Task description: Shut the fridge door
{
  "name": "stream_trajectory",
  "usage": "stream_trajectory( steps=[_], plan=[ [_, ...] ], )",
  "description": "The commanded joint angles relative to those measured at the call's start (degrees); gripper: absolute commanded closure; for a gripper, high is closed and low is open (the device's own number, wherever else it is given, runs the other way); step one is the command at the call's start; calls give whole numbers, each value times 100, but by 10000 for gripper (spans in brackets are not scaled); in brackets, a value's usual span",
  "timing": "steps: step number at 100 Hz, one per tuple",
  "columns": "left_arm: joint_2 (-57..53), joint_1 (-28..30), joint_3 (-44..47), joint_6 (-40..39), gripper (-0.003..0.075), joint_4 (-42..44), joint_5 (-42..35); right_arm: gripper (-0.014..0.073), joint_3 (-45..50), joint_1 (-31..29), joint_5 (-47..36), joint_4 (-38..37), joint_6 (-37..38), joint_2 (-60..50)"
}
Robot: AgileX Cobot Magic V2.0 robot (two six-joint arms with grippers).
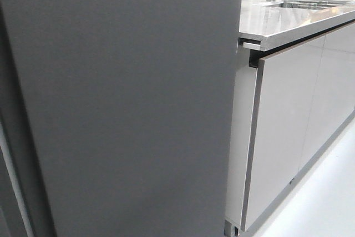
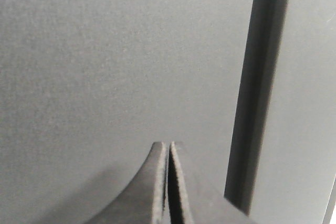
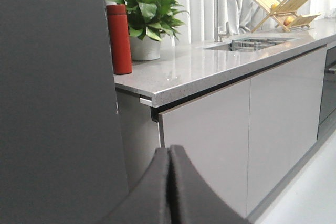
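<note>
The fridge door (image 1: pixel 127 109) is a tall matte dark grey panel that fills the left two thirds of the front view, close to the camera. It also fills the left wrist view (image 2: pixel 115 61), with a dark vertical gap (image 2: pixel 257 98) beside it. It shows at the left of the right wrist view (image 3: pixel 52 103). My left gripper (image 2: pixel 168 144) is shut and empty, its tips close to or against the door face. My right gripper (image 3: pixel 169 149) is shut and empty, pointing at the cabinet fronts beside the door's edge. Neither gripper shows in the front view.
A grey counter (image 3: pixel 210 69) runs to the right with glossy pale cabinet fronts (image 3: pixel 210 140) below. On it stand a red bottle (image 3: pixel 119 39), a potted plant (image 3: pixel 144 17), a sink with faucet (image 3: pixel 226 3) and a wooden rack (image 3: pixel 286 6). The floor (image 1: pixel 327 198) is pale.
</note>
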Motion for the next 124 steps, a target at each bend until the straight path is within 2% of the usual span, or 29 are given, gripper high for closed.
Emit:
stream_trajectory(
  steps=[1,22,124],
  plan=[
    [109,-46,160,-20,741,-9,-440,670,68,-84,-452,-68,-2,-113],
    [109,-46,160,-20,741,-9,-440,670,68,-375,-80,-71,-2,-385],
    [109,-46,160,-20,741,-9,-440,670,68,-375,-69,-71,-2,-623]
  ],
)
